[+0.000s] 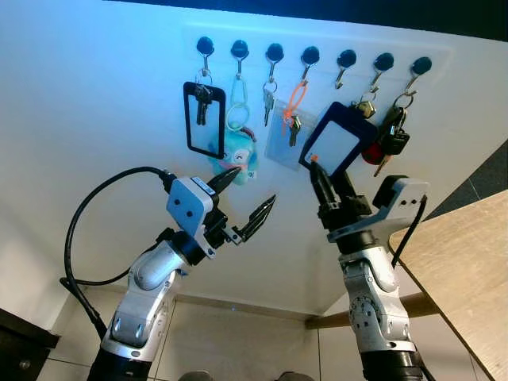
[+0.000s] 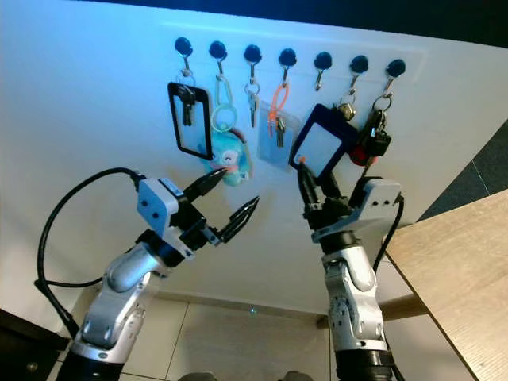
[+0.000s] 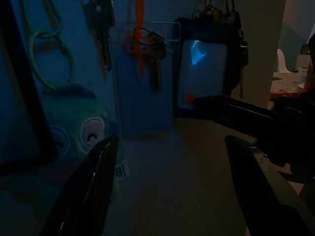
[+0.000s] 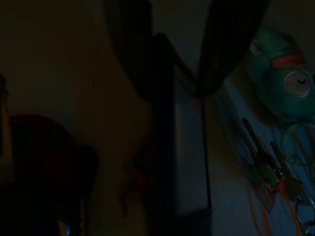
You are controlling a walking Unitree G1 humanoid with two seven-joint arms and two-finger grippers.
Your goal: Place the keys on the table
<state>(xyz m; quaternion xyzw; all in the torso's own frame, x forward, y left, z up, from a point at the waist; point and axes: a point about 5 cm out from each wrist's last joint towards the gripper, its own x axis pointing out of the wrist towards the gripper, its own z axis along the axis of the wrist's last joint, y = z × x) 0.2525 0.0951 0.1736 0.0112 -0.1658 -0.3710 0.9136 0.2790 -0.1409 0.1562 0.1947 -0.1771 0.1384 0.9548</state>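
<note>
While every set of keys hangs from the row of hooks [image 1: 309, 55] on the white wall, nothing has reached the table [image 1: 468, 270], so by my judgement the task is at its grasping stage, with lifting off the hook, carrying and setting down all left to do. The right gripper [image 1: 321, 181] is raised to the black-framed card holder [image 1: 337, 141] that hangs with its keys from a hook above and to the right of the fingers; its two fingers close on the holder's lower edge, and the right wrist view, though very dark, shows the dark frame between them. Just beyond that gripper to its right hangs a bunch of keys with a red and black fob [image 1: 389, 141]. The left gripper [image 1: 242, 202] hovers with its fingers spread wide and holds nothing; just above and behind it hangs a teal plush charm [image 1: 238, 159], and beyond that another black-framed holder [image 1: 205, 119] with keys in front of it. Between the two grippers hangs a clear plastic sleeve [image 1: 287, 139], and an orange strap with a key [image 3: 156, 64] lies against its front; whether the key sits inside the sleeve cannot be told. The table's wooden top lies below and to the right of the right gripper, well apart from the hooks.
</note>
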